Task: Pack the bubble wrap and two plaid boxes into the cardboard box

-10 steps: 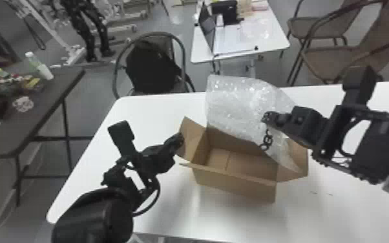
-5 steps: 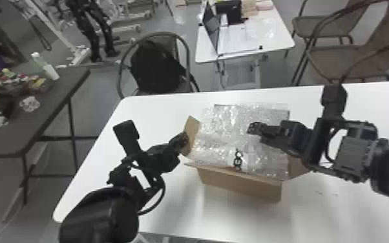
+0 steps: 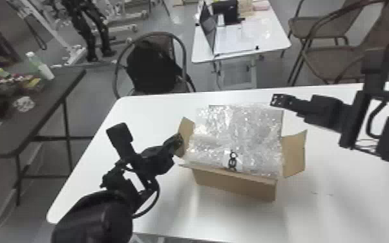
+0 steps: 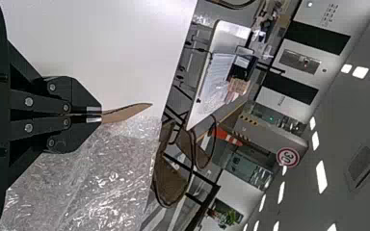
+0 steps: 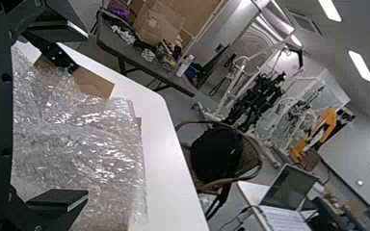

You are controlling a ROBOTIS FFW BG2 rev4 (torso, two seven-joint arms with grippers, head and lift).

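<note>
Left of centre, the left gripper point(image 3: 179, 141) has its fingers pinching the left flap point(image 3: 187, 127) of the cardboard box point(image 3: 234, 184); a hard tug could crease that thin board or drag the box across the bench point(image 3: 339, 213). In the middle, the bubble wrap point(image 3: 236, 137) covers the opening and seems to sit proud, so its springiness might lift it out. At right, the right gripper point(image 3: 274, 100), fingers spread wide, could snag loose film if lowered crookedly. Matt brown card at left, glossy crinkled clear sheet mid-frame, then a stiff, outward-leaning right flap point(image 3: 294, 154)
</note>
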